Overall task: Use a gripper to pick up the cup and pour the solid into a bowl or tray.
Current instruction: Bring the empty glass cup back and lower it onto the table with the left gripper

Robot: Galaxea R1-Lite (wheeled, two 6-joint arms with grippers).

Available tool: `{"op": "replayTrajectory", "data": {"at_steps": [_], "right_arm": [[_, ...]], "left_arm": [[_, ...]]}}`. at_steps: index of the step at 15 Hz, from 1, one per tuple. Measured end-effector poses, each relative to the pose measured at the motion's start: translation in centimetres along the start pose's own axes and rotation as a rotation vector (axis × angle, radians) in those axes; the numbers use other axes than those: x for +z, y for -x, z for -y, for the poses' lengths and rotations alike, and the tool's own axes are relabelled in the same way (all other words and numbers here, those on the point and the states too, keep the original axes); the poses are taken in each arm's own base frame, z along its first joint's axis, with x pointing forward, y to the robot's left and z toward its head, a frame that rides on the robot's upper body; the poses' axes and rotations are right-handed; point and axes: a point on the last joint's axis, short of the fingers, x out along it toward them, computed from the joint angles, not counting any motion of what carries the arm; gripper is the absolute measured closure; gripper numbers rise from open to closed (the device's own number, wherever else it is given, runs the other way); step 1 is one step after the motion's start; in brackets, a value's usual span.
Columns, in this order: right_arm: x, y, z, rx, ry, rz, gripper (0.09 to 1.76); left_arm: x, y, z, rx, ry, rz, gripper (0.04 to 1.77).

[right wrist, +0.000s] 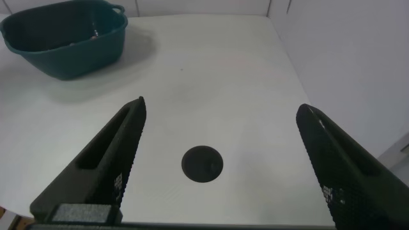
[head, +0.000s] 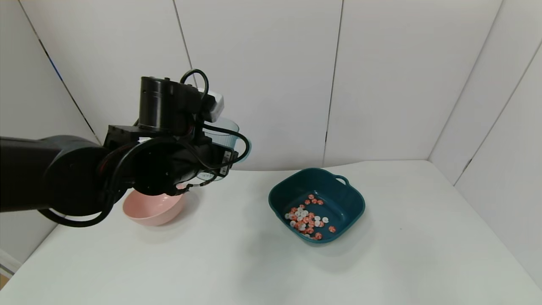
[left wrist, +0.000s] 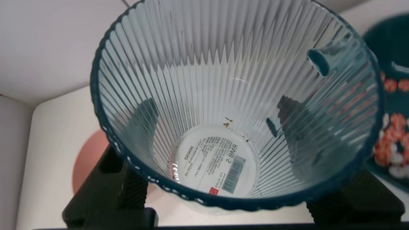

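Note:
My left gripper (head: 211, 159) is shut on the cup (head: 226, 135), a pale-blue ribbed mug, and holds it upright in the air at the left, to the right of the pink bowl. In the left wrist view the cup (left wrist: 236, 96) is empty, with only a label on its bottom, and the gripper (left wrist: 220, 195) has its fingers (left wrist: 124, 185) pressed on the cup's two sides. The solid (head: 307, 218), orange-red and white pieces, lies in the teal basin (head: 347, 197) at the table's middle. My right gripper (right wrist: 222, 105) is open and empty over the table's right part.
A round pink bowl (head: 148, 209) sits under the left arm. White walls close the table at the back and right. A dark round hole (right wrist: 202, 164) is in the tabletop below the right gripper. The basin also shows in the right wrist view (right wrist: 64, 38).

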Motion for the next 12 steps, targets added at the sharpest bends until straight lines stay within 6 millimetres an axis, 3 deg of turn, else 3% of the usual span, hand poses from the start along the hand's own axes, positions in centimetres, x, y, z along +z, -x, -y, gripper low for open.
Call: {"op": "replayTrajectory", "data": {"at_steps": [4, 12], "right_arm": [[0.0, 0.0, 0.0, 0.001, 0.000, 0.000, 0.14], [0.0, 0.0, 0.0, 0.000, 0.000, -0.001, 0.14]], "left_arm": [[-1.9, -1.8, -1.0, -0.022, 0.139, 0.150, 0.50], [-7.7, -5.5, 1.3, -0.052, 0.285, 0.083, 0.50]]}}
